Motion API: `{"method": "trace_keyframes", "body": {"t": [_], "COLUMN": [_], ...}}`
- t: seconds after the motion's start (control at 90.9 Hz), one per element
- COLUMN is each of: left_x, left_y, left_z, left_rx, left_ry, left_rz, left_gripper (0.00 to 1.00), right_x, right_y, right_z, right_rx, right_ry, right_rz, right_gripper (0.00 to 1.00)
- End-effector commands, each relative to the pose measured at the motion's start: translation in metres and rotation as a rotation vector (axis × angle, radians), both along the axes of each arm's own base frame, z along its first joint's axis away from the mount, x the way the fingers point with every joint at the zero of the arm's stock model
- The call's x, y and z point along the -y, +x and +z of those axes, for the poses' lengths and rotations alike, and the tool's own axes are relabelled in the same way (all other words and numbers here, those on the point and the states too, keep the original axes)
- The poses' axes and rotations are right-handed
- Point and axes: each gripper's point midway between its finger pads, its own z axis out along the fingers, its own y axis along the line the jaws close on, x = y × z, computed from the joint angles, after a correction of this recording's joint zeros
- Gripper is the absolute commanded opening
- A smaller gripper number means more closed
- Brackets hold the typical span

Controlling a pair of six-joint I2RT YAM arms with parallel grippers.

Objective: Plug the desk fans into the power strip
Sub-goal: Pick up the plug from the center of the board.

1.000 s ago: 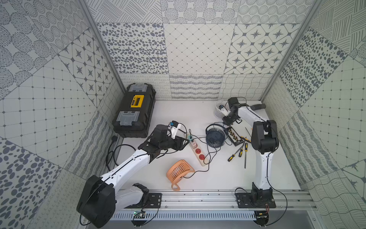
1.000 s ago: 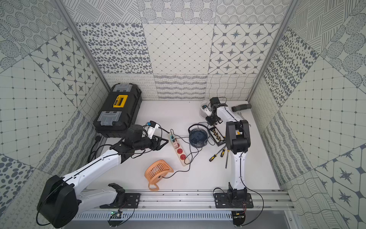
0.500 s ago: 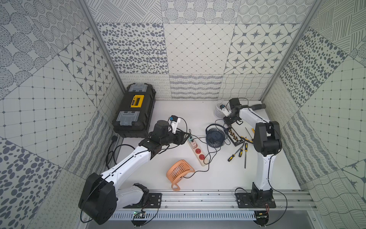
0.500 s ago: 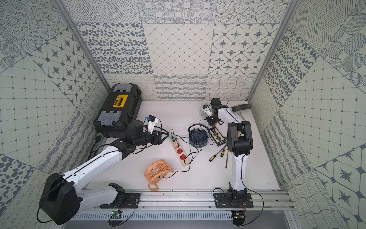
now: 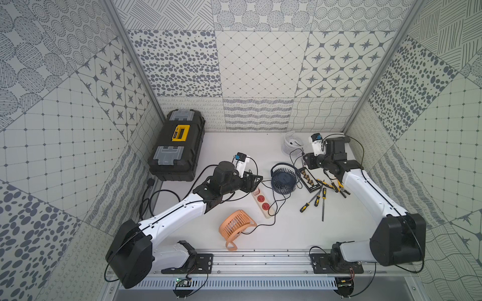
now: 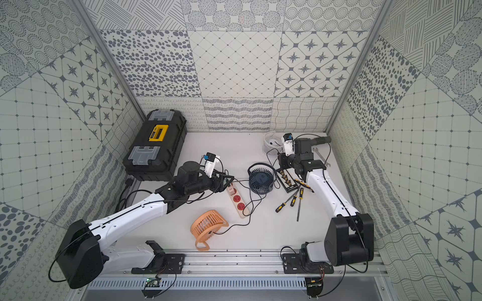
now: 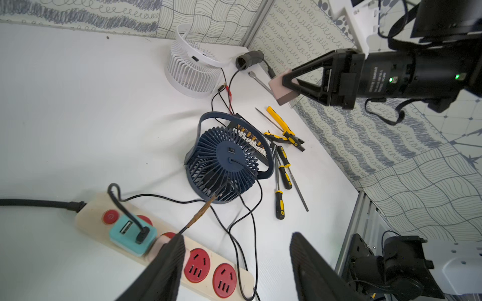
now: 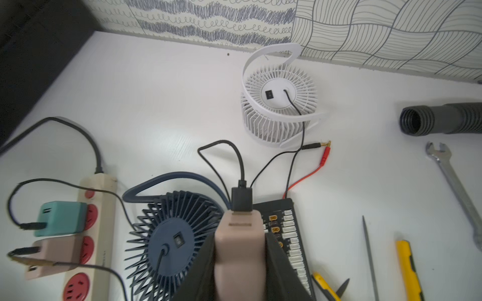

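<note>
The cream power strip (image 5: 266,213) (image 6: 243,212) lies mid-table; a teal adapter (image 7: 133,233) and a pink one (image 8: 57,252) sit in its sockets, and two red sockets (image 7: 197,264) are free. My left gripper (image 7: 237,263) (image 5: 257,179) hovers open over the strip's switch end. My right gripper (image 8: 240,260) (image 5: 306,160) is shut on a pink adapter (image 8: 240,247) (image 7: 283,88) with a black USB plug (image 8: 242,199) in its end, raised above the charger board. The white desk fan (image 8: 276,104) (image 5: 292,143) stands just beyond it. A navy fan (image 5: 283,179) stands right of the strip.
An orange fan (image 5: 234,229) lies near the front. Behind the left arm stands a black toolbox (image 5: 177,146). Screwdrivers and pliers (image 5: 320,195), a charger board (image 5: 310,179), a wrench (image 8: 453,177) and a grey hose (image 8: 440,121) crowd the right side. Loose black cords cross the strip.
My right gripper has closed on the pink adapter, and that arm's elbow has swung out to the right. The left gripper has moved right, closer to the strip.
</note>
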Motion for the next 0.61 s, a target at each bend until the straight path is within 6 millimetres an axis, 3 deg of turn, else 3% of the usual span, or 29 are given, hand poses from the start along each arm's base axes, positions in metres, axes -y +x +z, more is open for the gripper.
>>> {"method": "trace_keyframes", "body": {"t": [0.0,0.231,0.407,0.594], "left_x": [0.032,0.065,0.066,0.062], "left_y": [-0.005,-0.026,-0.025,-0.02], "left_z": [0.029,0.017,0.004,-0.008], "left_rx": [0.139,0.159,0.109,0.061], "left_ry": [-0.085,-0.082,-0.081,-0.071], "left_rz": [-0.031,-0.1,-0.081,-0.035], "left_gripper": [0.66,0.66,0.67,0.69], "right_x": [-0.028,-0.084,-0.124,-0.145], "right_y": [-0.016,-0.061,-0.082,-0.092], "right_z": [0.03,0.048,0.055,0.06], "right_rx": [0.064,0.078,0.051,0.096], "right_ry": [0.288,0.603,0.73,0.748], "right_rz": [-0.046,0.025,0.103,0.064], "right_gripper": [0.04,0.04,0.04,0.05]}}
